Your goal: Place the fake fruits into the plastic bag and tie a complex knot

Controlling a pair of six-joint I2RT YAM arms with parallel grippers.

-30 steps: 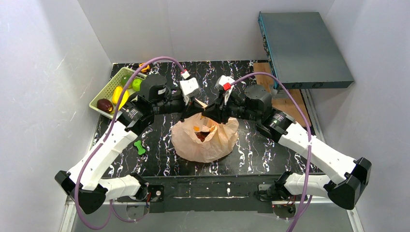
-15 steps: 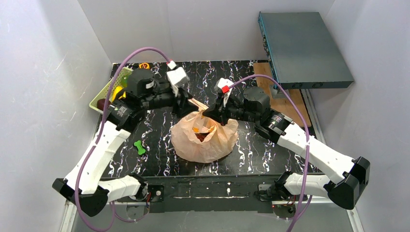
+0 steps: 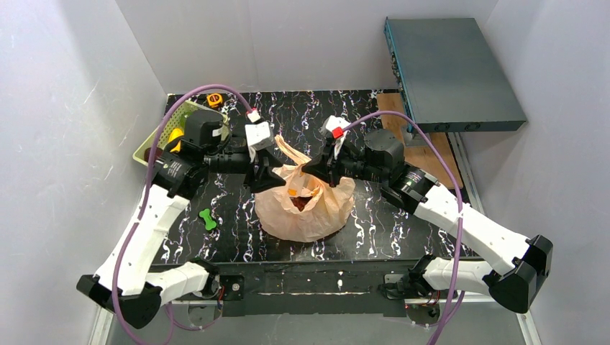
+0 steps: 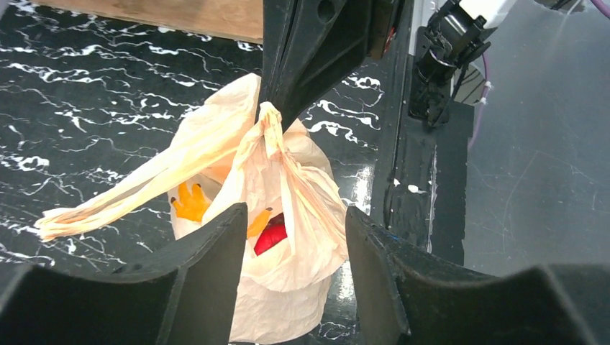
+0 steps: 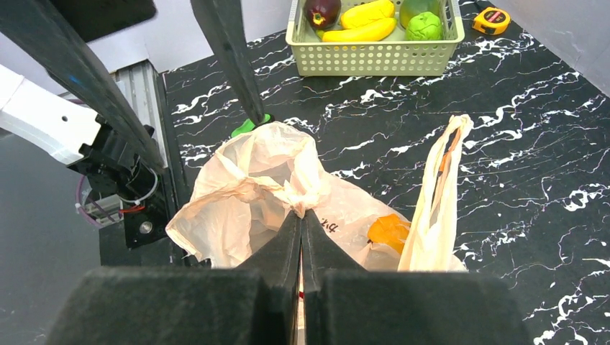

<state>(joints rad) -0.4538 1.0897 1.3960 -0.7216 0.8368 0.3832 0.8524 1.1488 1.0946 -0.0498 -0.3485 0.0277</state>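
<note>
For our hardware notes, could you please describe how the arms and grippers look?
The left arm and right arm have white links and black joints, each trailing a purple cable. Left gripper and right gripper have matte black tapered fingers.

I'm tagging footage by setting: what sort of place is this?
Likely a robotics lab cell: white walls box in a marbled black table, with left arm and right arm bolted at its near edge.

Peach-tan bag (image 3: 309, 208) on black table (image 3: 374, 215) with white marble veins.
Pale green slotted basket (image 5: 374, 54): yellow bananas (image 5: 360, 32), green lime (image 5: 424, 29), dark purple plum (image 5: 321, 11). Bright green bone toy (image 3: 208, 218); blue-grey box (image 3: 453, 72).
</note>
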